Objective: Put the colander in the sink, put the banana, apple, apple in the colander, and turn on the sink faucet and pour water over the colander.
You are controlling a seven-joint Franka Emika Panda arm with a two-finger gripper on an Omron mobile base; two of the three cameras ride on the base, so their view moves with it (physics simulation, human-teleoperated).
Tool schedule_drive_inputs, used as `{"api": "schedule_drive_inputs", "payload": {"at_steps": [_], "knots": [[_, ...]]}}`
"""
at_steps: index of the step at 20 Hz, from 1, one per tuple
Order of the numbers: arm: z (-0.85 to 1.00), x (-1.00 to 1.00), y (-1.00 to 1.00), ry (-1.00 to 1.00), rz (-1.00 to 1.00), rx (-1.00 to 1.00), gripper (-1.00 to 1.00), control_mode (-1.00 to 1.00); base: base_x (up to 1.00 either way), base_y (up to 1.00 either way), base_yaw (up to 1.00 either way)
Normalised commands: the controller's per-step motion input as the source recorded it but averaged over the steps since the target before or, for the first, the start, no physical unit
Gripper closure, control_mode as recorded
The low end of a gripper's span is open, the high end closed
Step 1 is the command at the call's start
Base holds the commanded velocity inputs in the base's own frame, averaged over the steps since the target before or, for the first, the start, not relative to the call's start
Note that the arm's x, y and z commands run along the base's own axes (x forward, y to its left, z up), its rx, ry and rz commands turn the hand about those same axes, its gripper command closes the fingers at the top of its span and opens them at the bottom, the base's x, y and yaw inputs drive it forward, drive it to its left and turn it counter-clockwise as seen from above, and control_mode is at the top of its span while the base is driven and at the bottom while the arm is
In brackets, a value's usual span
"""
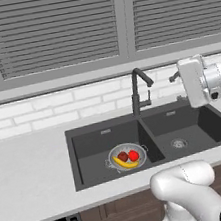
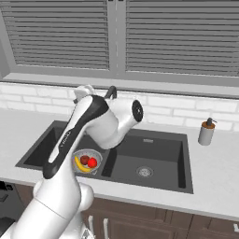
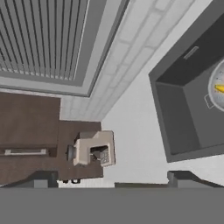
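Gripper (image 3: 113,181) wide open, nothing between the tips, and the hand is carried high over the right side of the sink (image 1: 195,119), up near the brick wall. Down in the left basin sits the colander (image 1: 126,156), and it's loaded: banana (image 1: 125,163) along the front, the bright red apple (image 1: 134,155) and the darker apple (image 1: 122,156) tucked behind it. So the fruit part looks done, by my reading, and the tap is what's left. No water is running from the sink faucet (image 1: 138,90). Here's the relation that matters: in the left base view the faucet stands behind the divider between the two basins, and the hand hangs off to its right at about spout height. The small side lever sticks out on that same right side, facing the hand. The spout angles forward and right, so it may need swinging left over the colander. Soap pump bottle (image 2: 206,131) stands further right on the worktop (image 2: 214,163), well clear.
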Motion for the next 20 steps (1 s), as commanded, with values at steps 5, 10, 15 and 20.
{"api": "schedule_drive_inputs", "payload": {"at_steps": [5, 10, 15, 20], "knots": [[0.01, 0.34, -0.10, -0.09, 0.06, 0.16, -1.00, -1.00, 0.00, 0.00, 0.00], [0.02, 0.29, -0.47, -0.02, 0.05, 0.20, -1.00, -1.00, 0.00, 0.00, 0.00], [0.00, 0.41, -0.18, -0.02, 0.05, 0.11, -1.00, -1.00, 0.00, 0.00, 0.00], [0.00, 0.53, 0.00, -0.01, 0.05, 0.01, -1.00, -1.00, 0.00, 0.00, 0.00]]}}
